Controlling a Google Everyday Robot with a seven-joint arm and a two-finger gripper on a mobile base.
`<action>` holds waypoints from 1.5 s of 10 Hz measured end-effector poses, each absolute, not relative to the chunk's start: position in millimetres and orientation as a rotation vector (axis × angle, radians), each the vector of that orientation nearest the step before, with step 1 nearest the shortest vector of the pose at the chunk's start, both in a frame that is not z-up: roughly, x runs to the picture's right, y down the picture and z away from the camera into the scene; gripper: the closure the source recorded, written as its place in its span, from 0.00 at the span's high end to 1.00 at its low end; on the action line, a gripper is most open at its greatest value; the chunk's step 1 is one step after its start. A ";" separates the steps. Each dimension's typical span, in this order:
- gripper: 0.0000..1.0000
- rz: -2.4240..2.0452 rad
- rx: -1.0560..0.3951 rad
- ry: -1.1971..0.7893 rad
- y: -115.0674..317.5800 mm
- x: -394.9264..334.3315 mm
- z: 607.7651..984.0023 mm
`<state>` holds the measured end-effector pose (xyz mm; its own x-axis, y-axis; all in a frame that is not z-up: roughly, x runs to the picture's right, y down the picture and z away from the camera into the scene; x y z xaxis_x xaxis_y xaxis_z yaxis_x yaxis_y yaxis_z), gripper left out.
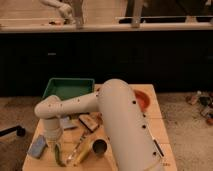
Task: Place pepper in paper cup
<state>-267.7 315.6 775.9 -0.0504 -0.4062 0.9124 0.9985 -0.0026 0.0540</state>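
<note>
**Claw low over the pepper at the table's near-left corner**

The pepper (58,157) is a slim, dark green, gently curved pod. It lies flat on the pale wooden table (154,119), close to the near-left corner. The claw (54,146) slants down from the wrist, right over the pepper's far end. It is closed, but whether it is already touching the pod cannot be told.

The arm (120,115) is smooth, white and rounded. A thick tube rises from the near right and bends over the middle of the table. From there a thinner tube runs left to a rounded joint above the claw, so the arm covers much of the tabletop.

Room around the pepper is tight. A flat grey-blue block (37,146) lies just left of the claw, between it and the table's left edge. Just right of the pepper a yellow banana (81,152) lies slanted. A shiny metal cup (99,147) stands upright beside the banana, close against the thick part of the arm.

On the far side of the claw lie two small flat items, a pale bluish one (67,123) and a brown-and-white one (90,122). A green rectangular tray (67,89) with raised walls sits at the far left. An orange round bowl (142,99) sits at the far right, partly behind the arm.

The widest bare stretch of table is the strip along the right edge. Dark cabinet fronts (150,60) stand beyond the table.
</note>
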 end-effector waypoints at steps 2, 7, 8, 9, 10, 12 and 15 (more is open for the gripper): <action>0.00 -1.410 -0.862 -0.936 315.0 -267.6 775.8; 0.00 -1.440 -0.792 -0.841 292.2 -265.6 762.6; 0.00 -1.443 -0.775 -0.822 288.2 -264.5 760.9; 0.00 -1.443 -0.749 -0.804 282.0 -265.2 757.5; 0.00 -1.443 -0.733 -0.790 277.2 -264.7 754.7; 0.00 -1.436 -0.695 -0.760 266.4 -263.3 749.2; 0.00 -1.419 -0.662 -0.724 253.1 -259.8 742.5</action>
<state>-259.8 253.1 742.5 0.0162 -0.6271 0.7788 0.9986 0.0493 0.0190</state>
